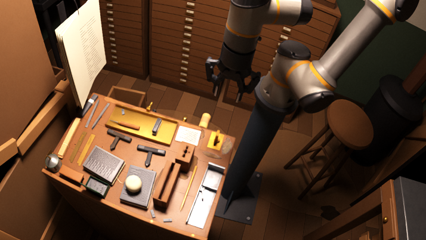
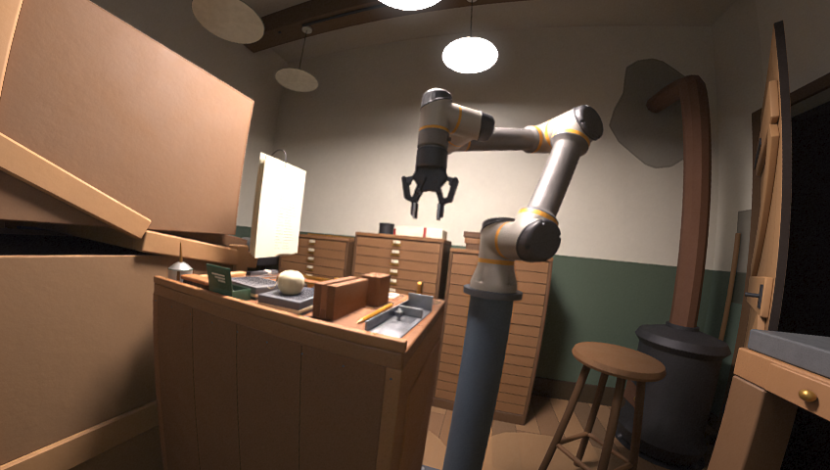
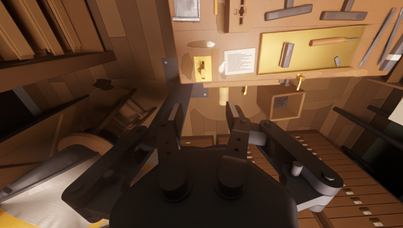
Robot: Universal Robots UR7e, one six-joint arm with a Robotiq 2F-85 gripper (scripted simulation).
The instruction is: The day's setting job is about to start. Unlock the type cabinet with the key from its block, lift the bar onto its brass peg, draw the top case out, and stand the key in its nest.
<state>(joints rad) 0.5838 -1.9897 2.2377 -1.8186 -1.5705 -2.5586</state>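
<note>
The brass key (image 1: 217,138) (image 3: 202,70) stands in its yellow block (image 1: 215,141) at the bench's far right corner, well below my gripper. My gripper (image 1: 227,92) (image 2: 427,212) (image 3: 202,112) hangs high in the air beyond the bench's far edge, pointing down, open and empty. A small wooden block with a keyhole-shaped slot (image 1: 185,153) (image 3: 240,11) sits nearer the bench's middle. A brass peg (image 1: 149,106) (image 3: 299,80) sticks up at the bench's far edge, beside an open wooden box (image 1: 127,95) (image 3: 282,105).
Tall type cabinets with many drawers (image 1: 185,38) (image 2: 402,262) line the wall behind the bench. The bench top carries a yellow tray (image 1: 142,124), a metal galley (image 1: 205,194), several tools and a white ball (image 1: 133,183). A stool (image 1: 347,125) and stove (image 1: 390,116) stand right of my arm's pedestal.
</note>
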